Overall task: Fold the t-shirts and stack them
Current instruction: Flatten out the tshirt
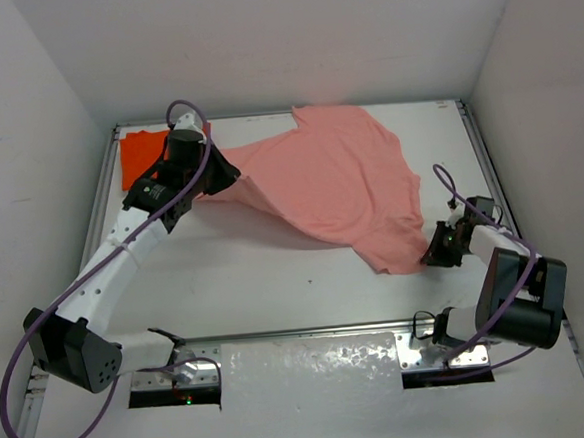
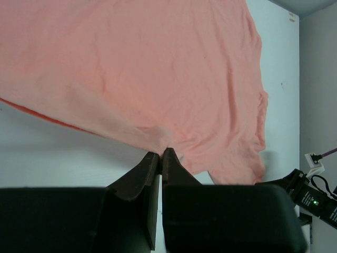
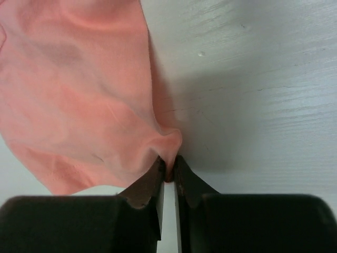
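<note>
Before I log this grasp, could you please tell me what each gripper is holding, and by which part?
Both hold the pink t-shirt: the left gripper pinches a fold at its left edge, the right gripper its near right corner.

No legible text or markings

left hand point(image 2: 160, 154): clamped on near edge of salmon-pink t-shirt point(image 2: 158, 63) | t-shirt: spread, wrinkled, over white table point(image 2: 52, 158)

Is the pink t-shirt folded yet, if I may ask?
Not folded: the pink t-shirt lies spread, pinched by left gripper and right gripper.
</note>
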Available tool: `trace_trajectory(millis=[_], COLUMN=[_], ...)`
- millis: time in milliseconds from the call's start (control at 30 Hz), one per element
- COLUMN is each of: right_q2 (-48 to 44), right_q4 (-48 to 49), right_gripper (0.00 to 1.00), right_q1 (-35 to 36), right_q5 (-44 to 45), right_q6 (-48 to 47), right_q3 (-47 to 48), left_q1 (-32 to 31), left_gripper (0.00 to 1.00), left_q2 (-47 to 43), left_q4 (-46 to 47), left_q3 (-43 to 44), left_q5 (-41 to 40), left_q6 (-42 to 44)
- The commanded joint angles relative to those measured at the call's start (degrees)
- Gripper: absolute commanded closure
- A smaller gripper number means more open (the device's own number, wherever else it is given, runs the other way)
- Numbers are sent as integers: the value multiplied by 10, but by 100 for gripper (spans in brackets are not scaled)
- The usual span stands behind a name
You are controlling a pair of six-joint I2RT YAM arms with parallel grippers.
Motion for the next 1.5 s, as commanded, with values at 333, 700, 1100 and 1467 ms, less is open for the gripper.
trace_trajectory(millis=[333,700,1100,1467], right_q2=[7,-32,-174,19], right_q4=[-109,-422,-641,-488], right_gripper=[100,100,100,100], right_q1=[1,1,6,14], right_q5=[75,336,449,272], right_q6=[73,241,298,224], right_q3=[161,360,476,561], left_q1=[-4,-4,-4,28], left_gripper=[100,100,100,100], left_q2=[9,-13,-110,108], left_q4=[11,-33,-224,-172], left_q3=[51,-16,15,195], left_q5=[-38,20,-25,-72], left_q6=[-4,-86,-94,-6])
